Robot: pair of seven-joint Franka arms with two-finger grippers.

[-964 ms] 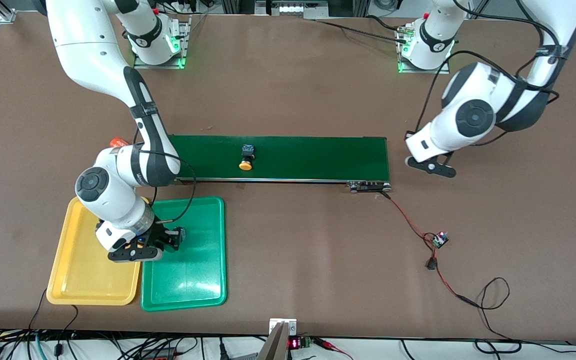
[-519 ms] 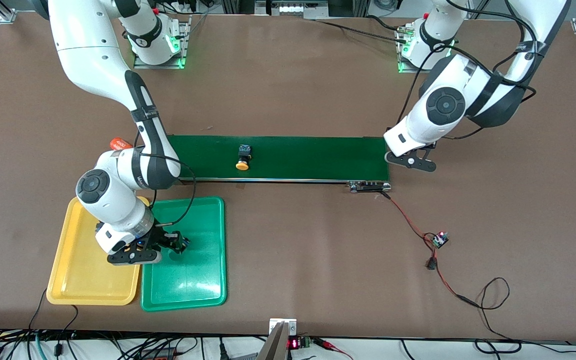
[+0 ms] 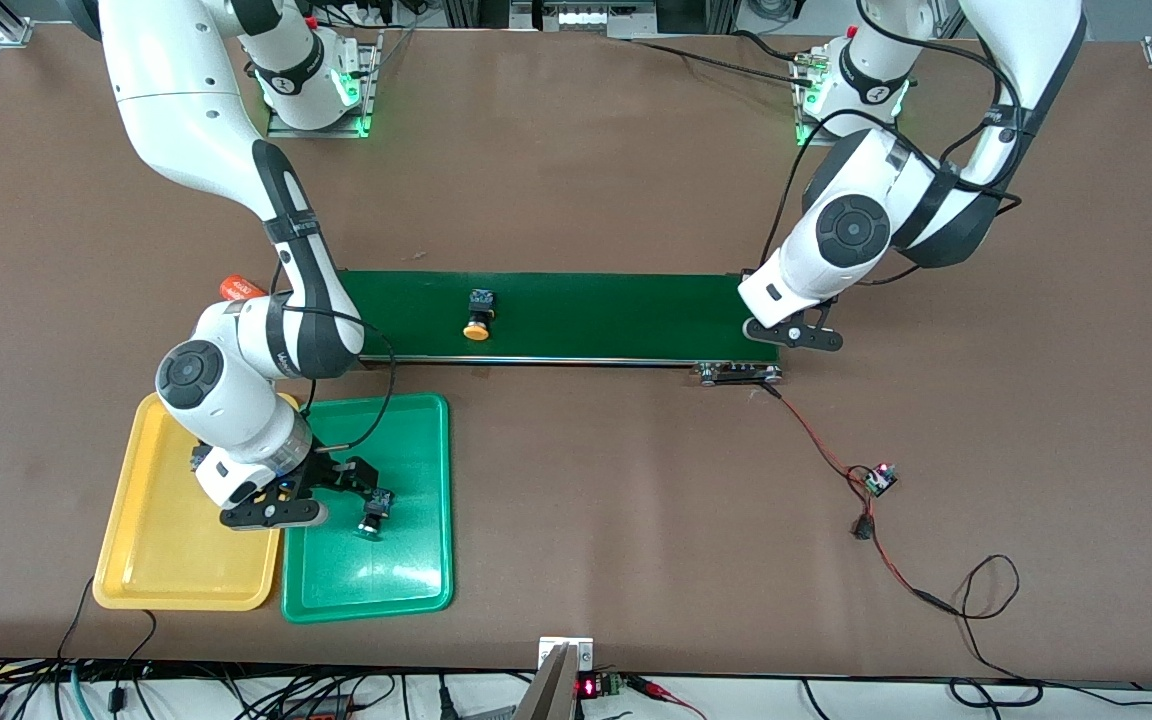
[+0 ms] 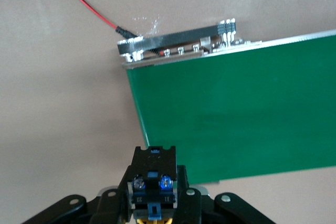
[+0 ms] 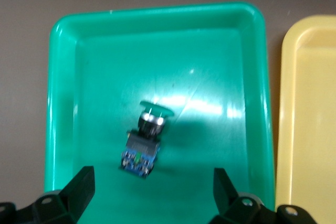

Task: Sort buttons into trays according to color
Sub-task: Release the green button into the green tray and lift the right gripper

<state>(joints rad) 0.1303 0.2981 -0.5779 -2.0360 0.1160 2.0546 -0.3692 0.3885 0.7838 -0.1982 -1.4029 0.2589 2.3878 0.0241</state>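
Green button lies in green tray; right tool spread above.

Green-capped button in green tray

Below the right end effector, the green tray is glossy plastic with bright glints, like the yellow tray beside it. The desk looks matt brown, and the conveyor belt smooth, edged in metal.
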